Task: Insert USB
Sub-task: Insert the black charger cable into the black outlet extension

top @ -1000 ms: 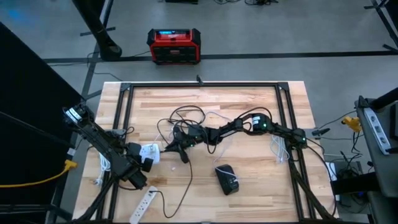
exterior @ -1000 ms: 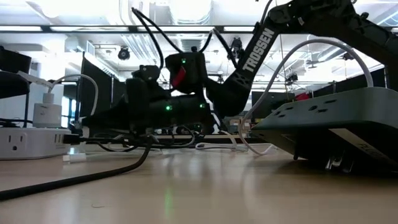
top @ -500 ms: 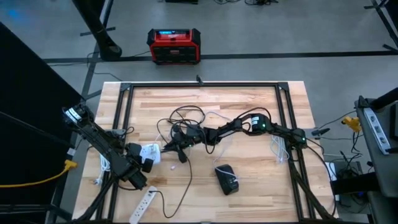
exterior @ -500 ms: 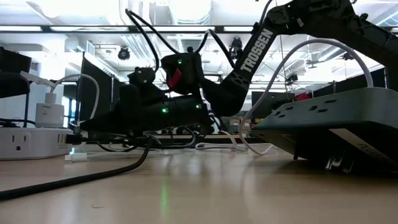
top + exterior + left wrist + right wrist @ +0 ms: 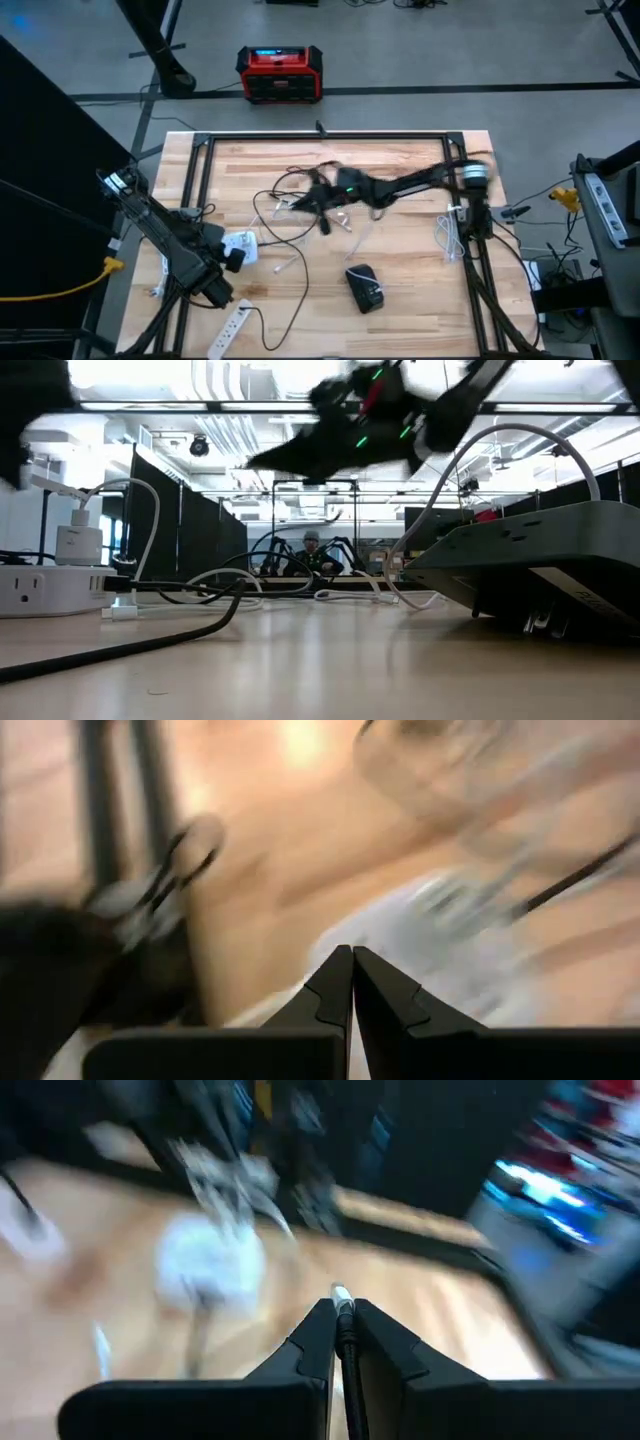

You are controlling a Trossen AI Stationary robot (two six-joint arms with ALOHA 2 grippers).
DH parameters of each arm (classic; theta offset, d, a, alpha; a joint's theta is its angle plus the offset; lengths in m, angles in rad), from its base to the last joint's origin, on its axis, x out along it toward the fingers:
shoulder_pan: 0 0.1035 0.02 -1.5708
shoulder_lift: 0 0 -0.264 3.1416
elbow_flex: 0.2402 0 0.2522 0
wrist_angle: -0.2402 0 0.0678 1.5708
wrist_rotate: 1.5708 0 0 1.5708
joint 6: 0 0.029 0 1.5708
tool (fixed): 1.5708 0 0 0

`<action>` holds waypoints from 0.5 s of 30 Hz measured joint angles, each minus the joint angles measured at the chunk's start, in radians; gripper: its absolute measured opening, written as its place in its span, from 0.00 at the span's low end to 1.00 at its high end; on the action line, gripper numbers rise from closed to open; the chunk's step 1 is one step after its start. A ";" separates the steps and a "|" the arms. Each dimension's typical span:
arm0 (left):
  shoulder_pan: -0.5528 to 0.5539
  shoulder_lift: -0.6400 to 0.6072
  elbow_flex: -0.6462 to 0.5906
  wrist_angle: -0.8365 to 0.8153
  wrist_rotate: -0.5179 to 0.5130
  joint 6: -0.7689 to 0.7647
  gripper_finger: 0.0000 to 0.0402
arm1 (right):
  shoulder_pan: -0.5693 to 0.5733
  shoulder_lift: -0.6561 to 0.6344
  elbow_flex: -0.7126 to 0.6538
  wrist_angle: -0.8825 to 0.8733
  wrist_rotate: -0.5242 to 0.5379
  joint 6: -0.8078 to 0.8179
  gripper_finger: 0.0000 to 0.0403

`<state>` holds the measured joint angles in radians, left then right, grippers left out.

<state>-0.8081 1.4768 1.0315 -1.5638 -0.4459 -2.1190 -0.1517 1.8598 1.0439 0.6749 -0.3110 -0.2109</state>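
Aloft, right pincer (image 5: 342, 1312) clenched on USB cable (image 5: 345, 1342); left pincer (image 5: 352, 960) clenched empty, raised near power strip (image 5: 240, 245).

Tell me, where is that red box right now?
In the high view the red box sits on the grey floor beyond the far edge of the wooden table, toward its left side, with nothing touching it.

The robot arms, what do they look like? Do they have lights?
Both arms are dark and jointed, like thin black branches. The right arm has a small green light glowing near its wrist and a pale round joint by its base. The left arm has white labels at its far end. Each tool ends in two black pointed fingers.
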 joint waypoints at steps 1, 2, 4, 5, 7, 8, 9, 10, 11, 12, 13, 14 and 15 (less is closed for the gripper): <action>0.000 0.000 0.009 0.006 -0.075 0.002 0.00 | 0.006 -0.071 -0.032 -0.064 0.060 -0.041 0.03; 0.002 -0.001 0.016 0.019 -0.153 0.006 0.00 | 0.017 -0.139 -0.063 -0.138 0.135 -0.083 0.03; 0.007 0.002 0.024 0.032 -0.299 0.017 0.00 | 0.046 -0.268 -0.117 -0.286 0.302 -0.148 0.03; 0.010 0.002 0.024 0.040 -0.365 0.019 0.00 | 0.060 -0.333 -0.138 -0.348 0.372 -0.168 0.03; 0.020 0.002 0.027 0.066 -0.489 0.031 0.00 | 0.079 -0.468 -0.175 -0.444 0.452 -0.166 0.03; 0.026 0.002 0.027 0.089 -0.541 0.057 0.00 | 0.083 -0.537 -0.192 -0.489 0.464 -0.140 0.03; 0.035 0.002 0.027 0.120 -0.586 0.098 0.00 | 0.084 -0.601 -0.208 -0.549 0.465 -0.105 0.03; 0.047 0.002 0.027 0.159 -0.617 0.152 0.00 | 0.087 -0.656 -0.220 -0.625 0.459 -0.057 0.03; 0.063 0.002 0.027 0.195 -0.639 0.215 0.00 | 0.087 -0.705 -0.228 -0.709 0.448 -0.012 0.03; 0.083 0.002 0.028 0.240 -0.648 0.287 0.00 | 0.089 -0.745 -0.235 -0.792 0.439 0.036 0.03; 0.106 0.002 0.029 0.292 -0.650 0.370 0.00 | 0.094 -0.776 -0.242 -0.878 0.437 0.082 0.03; 0.130 0.002 0.029 0.355 -0.651 0.460 0.00 | 0.098 -0.803 -0.247 -0.956 0.436 0.125 0.03; 0.156 0.002 0.029 0.415 -0.651 0.557 0.00 | 0.105 -0.819 -0.253 -1.019 0.440 0.162 0.03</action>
<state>-0.6525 1.4788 1.0603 -1.1492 -1.0969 -1.5624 -0.0469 1.0408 0.7911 -0.3436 0.1293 -0.0489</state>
